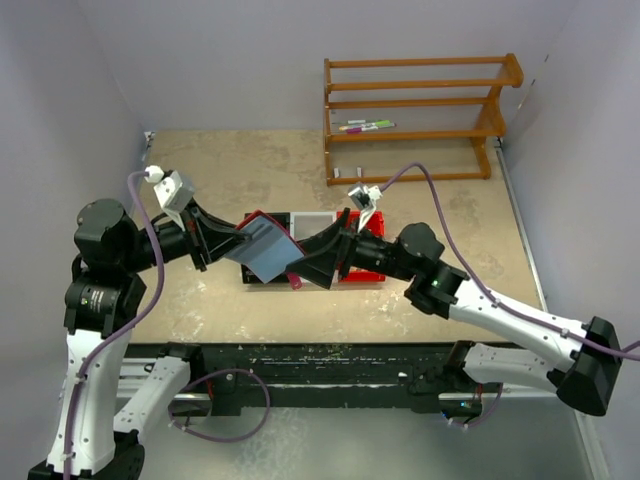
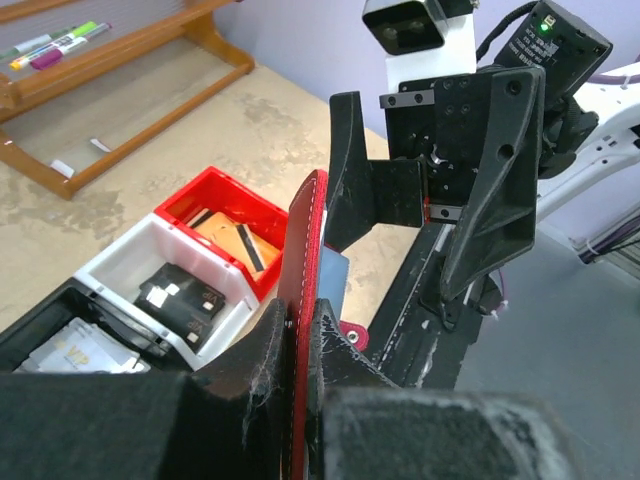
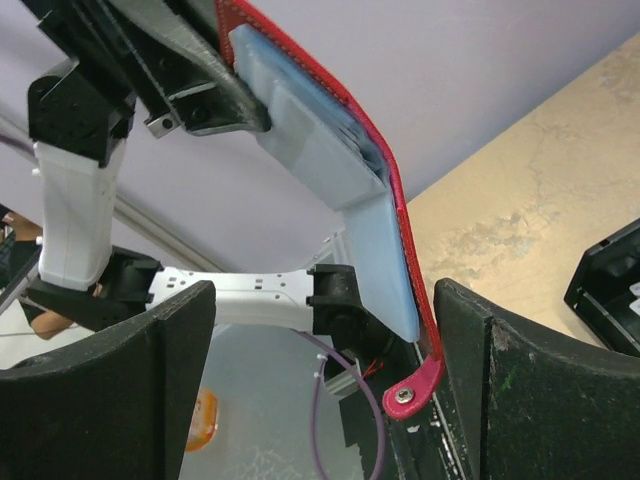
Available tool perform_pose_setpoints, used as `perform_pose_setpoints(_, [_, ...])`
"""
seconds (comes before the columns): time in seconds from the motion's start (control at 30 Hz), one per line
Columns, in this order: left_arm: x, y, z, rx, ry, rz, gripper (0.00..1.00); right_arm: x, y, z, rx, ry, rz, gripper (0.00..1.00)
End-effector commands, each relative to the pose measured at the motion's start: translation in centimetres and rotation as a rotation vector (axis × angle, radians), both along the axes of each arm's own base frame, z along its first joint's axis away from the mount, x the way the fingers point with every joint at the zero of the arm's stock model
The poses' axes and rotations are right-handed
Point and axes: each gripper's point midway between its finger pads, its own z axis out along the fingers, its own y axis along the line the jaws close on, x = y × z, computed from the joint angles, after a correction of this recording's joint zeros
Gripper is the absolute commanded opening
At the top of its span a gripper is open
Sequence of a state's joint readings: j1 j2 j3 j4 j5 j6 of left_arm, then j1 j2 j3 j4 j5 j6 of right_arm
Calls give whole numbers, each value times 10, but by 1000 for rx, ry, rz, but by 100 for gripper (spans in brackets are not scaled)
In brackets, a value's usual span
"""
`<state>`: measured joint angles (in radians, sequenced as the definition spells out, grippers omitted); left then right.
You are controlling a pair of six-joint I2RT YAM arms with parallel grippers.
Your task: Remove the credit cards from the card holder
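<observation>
— Where is the holder (image 1: pixel 266 250)?
— We have it up off the surface (image 1: pixel 250 170), mid-scene, between our two tools. Our left tool (image 2: pixel 300 335) is clenched on its edge.
— And our right tool (image 1: pixel 312 262)?
— Released, jaws wide apart. The holder's lower flap and strap tab (image 3: pixel 403 397) hang between them, ungripped.
— Any cards out?
— We see one tan card (image 2: pixel 225 238) lying in the red bin (image 2: pixel 205 190).

Card holder (image 3: pixel 310 130) — red cover, pale stitching along edge, blue-grey sleeves inside; red strap tab (image 3: pixel 425 372), silvery snap. Red bin (image 2: pixel 185 195), white bin (image 2: pixel 120 265), black bin (image 2: pixel 40 310). Surface (image 1: pixel 240 170) mottled tan. Rack (image 1: pixel 420 85) orange-brown — markers (image 1: pixel 365 126) green, purple.
</observation>
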<state>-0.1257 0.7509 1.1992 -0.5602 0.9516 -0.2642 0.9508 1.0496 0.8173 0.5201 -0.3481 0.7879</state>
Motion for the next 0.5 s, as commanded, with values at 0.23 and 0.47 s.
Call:
perform_pose_setpoints(0.23, [-11, -4, 7, -27, -13, -39, 0, 19, 27, 26, 98, 57, -6, 86])
perform_pose_setpoints(0.47, [-17, -3, 7, -37, -40, -36, 0, 9, 19, 49, 238, 56, 32, 91])
